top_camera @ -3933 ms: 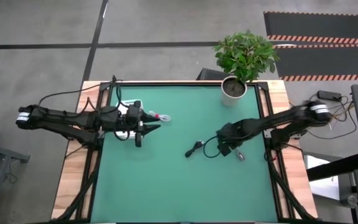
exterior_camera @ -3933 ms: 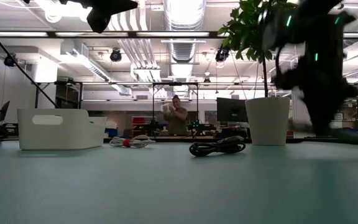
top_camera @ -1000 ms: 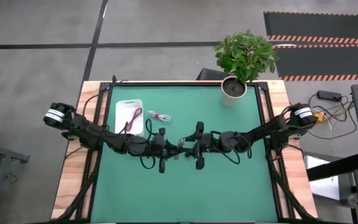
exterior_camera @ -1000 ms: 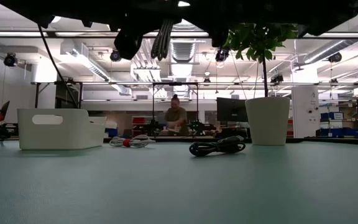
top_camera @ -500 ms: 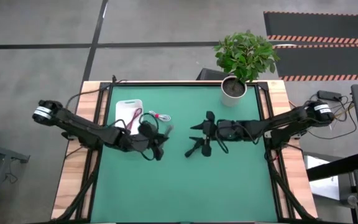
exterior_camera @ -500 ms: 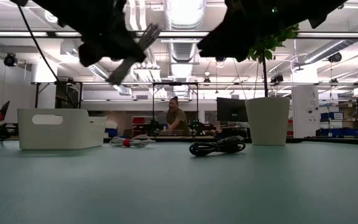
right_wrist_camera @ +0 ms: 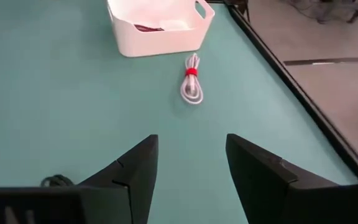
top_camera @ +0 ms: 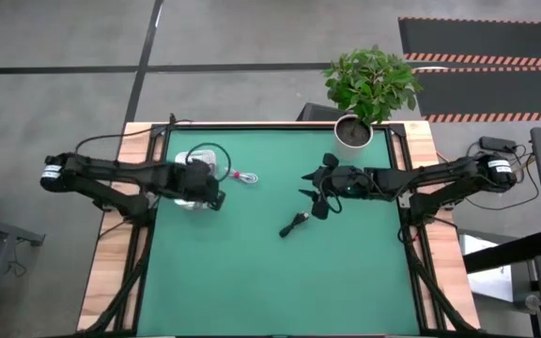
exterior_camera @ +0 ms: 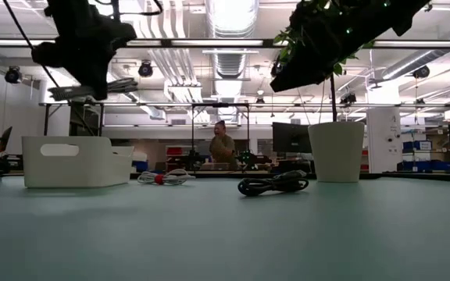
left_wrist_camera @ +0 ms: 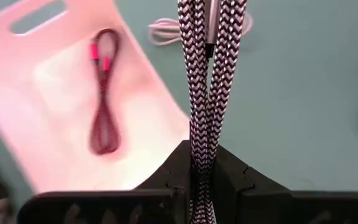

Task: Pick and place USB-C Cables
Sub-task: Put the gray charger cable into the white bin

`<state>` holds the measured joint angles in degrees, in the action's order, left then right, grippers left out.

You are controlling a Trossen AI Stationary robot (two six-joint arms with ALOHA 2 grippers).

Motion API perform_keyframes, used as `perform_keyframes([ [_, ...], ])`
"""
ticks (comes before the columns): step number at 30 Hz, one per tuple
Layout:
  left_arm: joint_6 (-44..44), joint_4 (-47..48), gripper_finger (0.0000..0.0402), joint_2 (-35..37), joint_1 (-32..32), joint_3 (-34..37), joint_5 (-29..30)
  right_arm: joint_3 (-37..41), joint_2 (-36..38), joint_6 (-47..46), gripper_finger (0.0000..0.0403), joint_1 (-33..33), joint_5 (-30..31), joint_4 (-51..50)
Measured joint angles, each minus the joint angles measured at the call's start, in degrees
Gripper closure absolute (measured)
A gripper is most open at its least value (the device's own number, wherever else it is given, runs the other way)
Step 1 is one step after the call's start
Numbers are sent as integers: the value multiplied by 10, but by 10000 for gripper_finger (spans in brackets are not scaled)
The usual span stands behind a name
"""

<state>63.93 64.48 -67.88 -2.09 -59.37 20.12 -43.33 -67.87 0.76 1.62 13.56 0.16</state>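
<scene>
Left hand (left_wrist_camera: 201, 180) clamped on grey cable (left_wrist_camera: 205, 81) above tray (left_wrist_camera: 55, 93); right hand (right_wrist_camera: 188, 163) wide, mid-desk (top_camera: 252, 272).

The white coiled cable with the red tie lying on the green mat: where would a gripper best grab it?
Probably at the red tie around the middle of the white coiled cable, coming straight down from above. It lies flat on the green mat, and the tie pinches its long loops into one narrow waist that two fingers can straddle.

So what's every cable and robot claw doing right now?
Braided grey cable: clamped in left gripper, above white plastic tray.
Red cable: lying in tray.
White cable with red tie: on mat.
Black cable: on mat.
Right gripper: open, empty.
</scene>
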Motion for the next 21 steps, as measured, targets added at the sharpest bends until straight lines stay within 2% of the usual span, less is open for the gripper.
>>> perform_keyframes([
  [5, -82, 43, 385, -11, 58, -38, -40, 2, 1, 9, 231, 8, -1, -6],
  [8, -115, 45, 385, -11, 99, -45, -106, 2, 2, 22, 235, 9, 0, -20],
  [15, -136, 61, 385, -11, 147, -48, -216, 2, 5, 31, 244, 8, -1, -34],
  [21, -135, 97, 385, -20, 173, -48, -265, 6, 4, 33, 257, 8, -5, -34],
])
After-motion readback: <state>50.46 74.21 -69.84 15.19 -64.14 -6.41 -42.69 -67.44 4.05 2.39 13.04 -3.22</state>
